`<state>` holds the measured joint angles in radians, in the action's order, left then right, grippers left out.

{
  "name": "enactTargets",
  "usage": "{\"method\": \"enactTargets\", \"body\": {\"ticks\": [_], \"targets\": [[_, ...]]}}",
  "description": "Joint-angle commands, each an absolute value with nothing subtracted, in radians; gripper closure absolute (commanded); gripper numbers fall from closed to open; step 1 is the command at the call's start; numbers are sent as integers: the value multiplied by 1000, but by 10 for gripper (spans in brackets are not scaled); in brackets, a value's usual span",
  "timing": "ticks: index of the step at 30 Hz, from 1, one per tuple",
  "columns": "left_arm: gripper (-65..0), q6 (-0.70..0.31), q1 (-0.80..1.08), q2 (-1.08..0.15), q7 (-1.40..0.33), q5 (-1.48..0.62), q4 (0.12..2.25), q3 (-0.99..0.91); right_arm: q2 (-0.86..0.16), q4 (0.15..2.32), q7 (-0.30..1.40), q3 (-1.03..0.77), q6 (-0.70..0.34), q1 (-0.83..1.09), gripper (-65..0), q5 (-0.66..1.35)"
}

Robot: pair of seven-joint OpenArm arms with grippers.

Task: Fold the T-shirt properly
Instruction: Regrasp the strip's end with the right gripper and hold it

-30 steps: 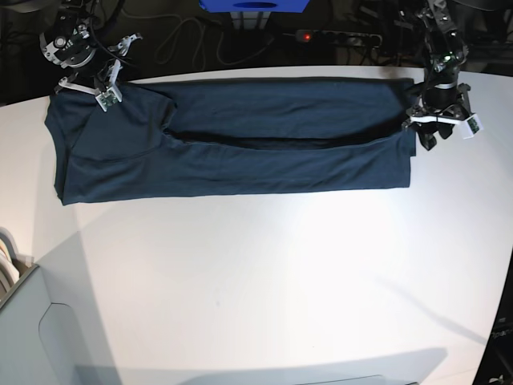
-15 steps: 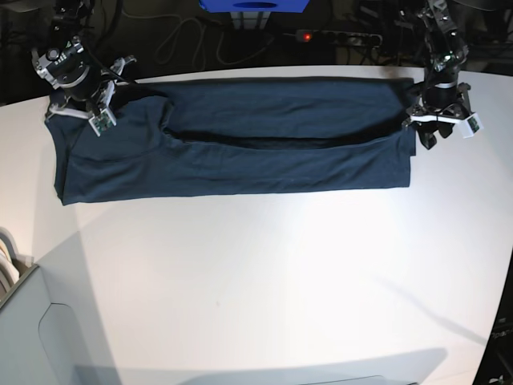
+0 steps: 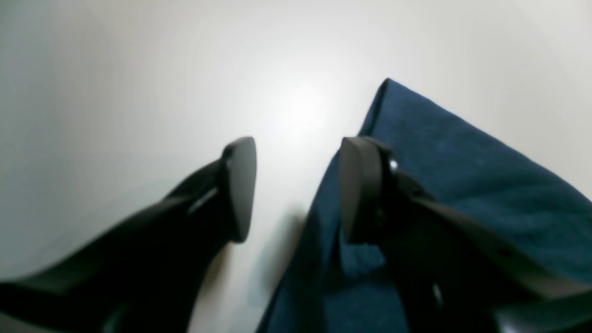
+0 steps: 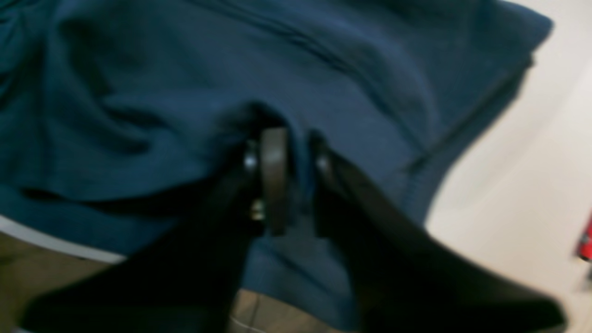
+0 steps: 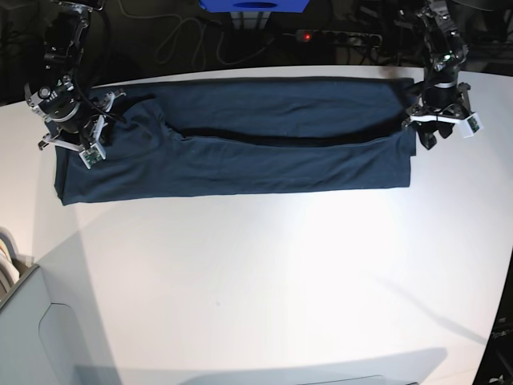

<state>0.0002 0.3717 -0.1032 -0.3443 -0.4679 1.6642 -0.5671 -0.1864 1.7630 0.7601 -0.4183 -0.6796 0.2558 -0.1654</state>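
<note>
Right gripper (image 5: 90, 143) has dragged the T-shirt (image 5: 264, 152) edge toward the table (image 5: 264, 289) front.

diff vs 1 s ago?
The right gripper dragged the T-shirt's collar-side end toward the near table edge, flattening the raised cloth there. Its jaws now stand slightly parted with cloth between them; release is unclear. The left gripper stayed open at the hem end, clear of the fabric. The shirt's long fold is unchanged.

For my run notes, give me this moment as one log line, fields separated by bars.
T-shirt: folded lengthwise band on table | left gripper: open at hem-end corner | right gripper: jaws close together around fabric, grip uncertain
</note>
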Motion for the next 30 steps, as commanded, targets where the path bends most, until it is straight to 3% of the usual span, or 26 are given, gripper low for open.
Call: {"method": "enactTargets", "body": {"ticks": [1, 4, 7, 13, 19, 30], "targets": [[-281, -1, 380, -114, -323, -473, 1685, -573, -203, 1774, 746, -417, -698, 249, -215, -160], [-281, -1, 380, -113, -323, -473, 1685, -573, -217, 1782, 736, -423, -698, 248, -347, -160], [-281, -1, 380, -113, -323, -473, 1681, -573, -214, 1821, 736, -478, -698, 242, -401, -160], [-281, -1, 375, -111, -323, -473, 1682, -573, -154, 1914, 737, -608, -698, 234, -402, -160], [-281, 1, 372, -111, -323, -473, 1678, -570, -105, 1960, 745, -582, -698, 262, -401, -157], [-281, -1, 378, -111, -323, -483, 1675, -567, -81, 1718, 734, -503, -698, 183, -401, -157]]}}
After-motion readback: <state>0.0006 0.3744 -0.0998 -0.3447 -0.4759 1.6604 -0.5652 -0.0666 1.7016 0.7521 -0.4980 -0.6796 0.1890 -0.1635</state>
